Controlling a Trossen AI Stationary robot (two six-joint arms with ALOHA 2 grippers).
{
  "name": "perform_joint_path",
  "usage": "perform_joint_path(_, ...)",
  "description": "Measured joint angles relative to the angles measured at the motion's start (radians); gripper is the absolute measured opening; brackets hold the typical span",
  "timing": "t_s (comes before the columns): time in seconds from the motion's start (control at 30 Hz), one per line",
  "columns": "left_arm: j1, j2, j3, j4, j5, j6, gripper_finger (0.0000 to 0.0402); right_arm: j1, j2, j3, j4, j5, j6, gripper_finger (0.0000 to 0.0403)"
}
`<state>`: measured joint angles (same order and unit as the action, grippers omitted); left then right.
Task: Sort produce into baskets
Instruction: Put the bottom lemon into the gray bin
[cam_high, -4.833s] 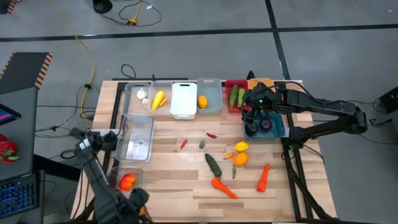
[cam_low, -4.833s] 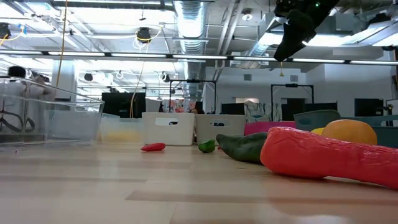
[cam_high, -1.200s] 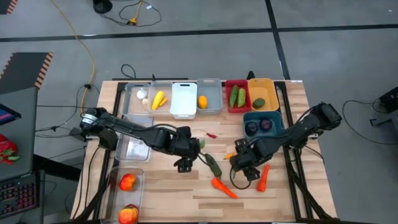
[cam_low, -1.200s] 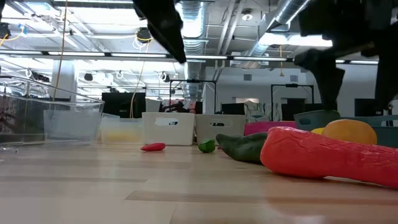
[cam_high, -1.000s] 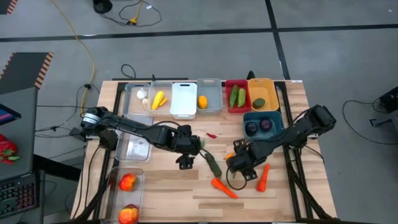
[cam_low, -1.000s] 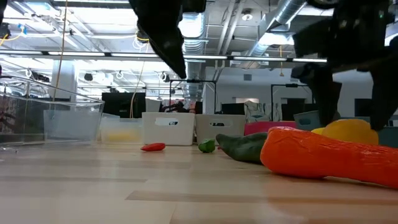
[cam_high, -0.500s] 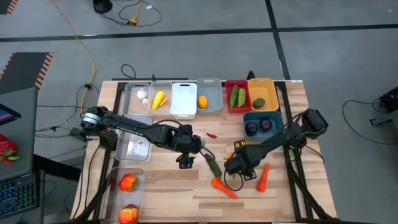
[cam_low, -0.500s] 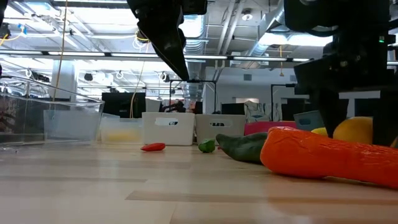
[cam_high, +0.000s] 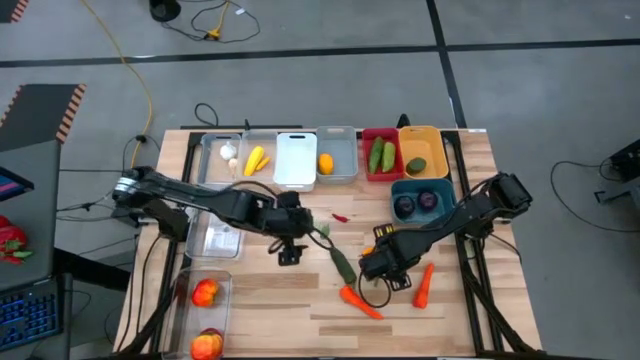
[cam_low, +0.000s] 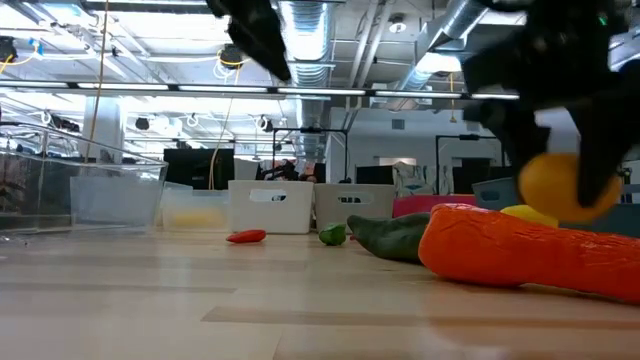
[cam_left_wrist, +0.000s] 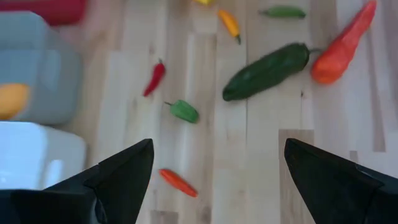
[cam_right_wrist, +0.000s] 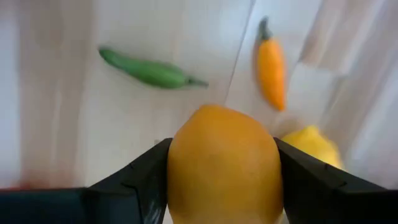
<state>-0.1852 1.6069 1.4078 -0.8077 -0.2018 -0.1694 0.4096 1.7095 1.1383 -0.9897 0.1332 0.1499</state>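
Held fruit: a smooth, round orange fruit (cam_right_wrist: 224, 165), glossy like plastic, gripped between the two dark fingers of the right gripper (cam_high: 385, 262), toward the bench's right side; in the low view it hangs clear of the wood.
Right fingers: clenched on the orange fruit, one pad on each flank.
Beside it: a yellow lemon (cam_right_wrist: 311, 147) just next to the fruit, a small orange chili (cam_right_wrist: 271, 65) and a slim green chili (cam_right_wrist: 148, 71) on the boards near it.
Loose produce: a dark green cucumber (cam_high: 343, 266), curved and matte, mid-bench; two ridged orange carrots (cam_high: 360, 301) toward the near edge.
Left gripper (cam_high: 287, 247): over mid-bench, left of the cucumber, fingers spread wide and empty; a red chili (cam_left_wrist: 155, 76) and a small green pepper (cam_left_wrist: 183, 111) lie below it.
Baskets: a row along the far edge, clear, white (cam_high: 295, 160), red (cam_high: 372, 135) and orange-yellow (cam_high: 420, 135), with a teal one (cam_high: 445, 205) by the right edge; all rounded, shallow plastic.
Bench (cam_high: 270, 300): pale wooden planks with visible grain.
Room: grey floor with cables; pipes and ducts overhead.
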Motion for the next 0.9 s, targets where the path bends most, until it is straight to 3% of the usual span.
perform_joint_path(0.17,0.000,-0.112,0.000,-0.029,-0.057,0.001,0.0349,-0.037,-0.013,0.092,0.003,0.015,-0.055,0.0267)
perform_joint_path(0.5,0.000,-0.257,-0.025,-0.125,-0.157,0.007,0.0349,-0.166,-0.014,0.263,0.072,0.222,-0.232,0.0266)
perform_joint_path(0.9,0.000,-0.576,-0.470,0.188,-0.154,-0.025,0.0349,-0.418,-0.015,0.272,0.426,0.234,-0.388,0.0266)
